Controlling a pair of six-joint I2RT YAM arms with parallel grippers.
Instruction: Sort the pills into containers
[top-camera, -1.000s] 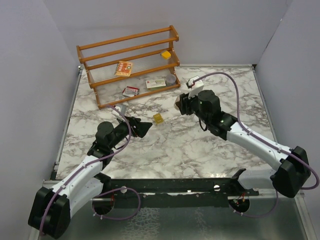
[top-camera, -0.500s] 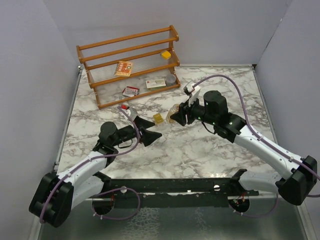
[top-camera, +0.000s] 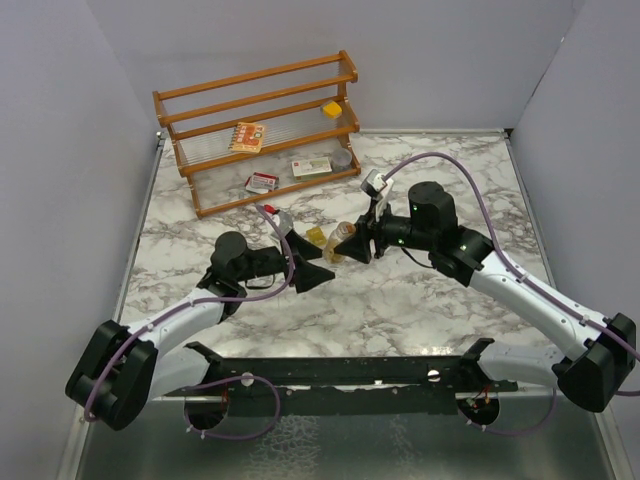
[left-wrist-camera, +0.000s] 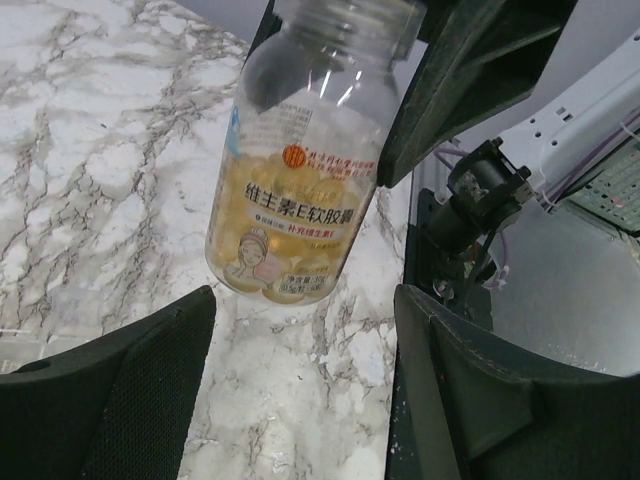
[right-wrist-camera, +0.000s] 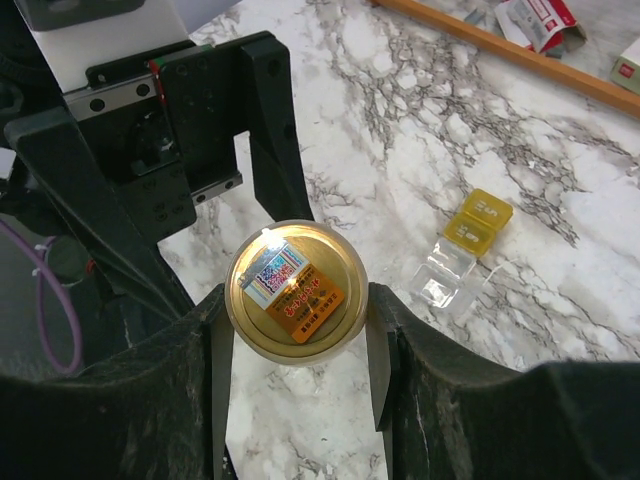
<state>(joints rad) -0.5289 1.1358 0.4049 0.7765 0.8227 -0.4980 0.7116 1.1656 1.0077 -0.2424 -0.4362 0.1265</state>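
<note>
My right gripper (right-wrist-camera: 297, 322) is shut on the round amber-tinted jar (right-wrist-camera: 296, 285). Its gold round end with a printed sticker faces the right wrist camera. In the top view the jar (top-camera: 342, 241) hangs tilted above the middle of the table in the right gripper (top-camera: 352, 243). My left gripper (top-camera: 312, 262) is open and empty, its jaws facing the jar from just left of it. In the left wrist view the jar (left-wrist-camera: 300, 190), full of yellow pills, hangs just beyond the open left gripper (left-wrist-camera: 300, 340). The small yellow box (right-wrist-camera: 478, 217) lies on the marble, its clear lid (right-wrist-camera: 447, 280) open; it also shows in the top view (top-camera: 316, 236).
A wooden rack (top-camera: 255, 95) stands at the back left. It holds printed card packets (top-camera: 247, 136), a round grey tin (top-camera: 342, 157) and a small yellow item (top-camera: 331, 108). Grey walls close in the left, back and right sides.
Both arms have closed in on each other over the table's middle. The right gripper has brought the jar down and left. The left gripper has reached right, up to the jar.
</note>
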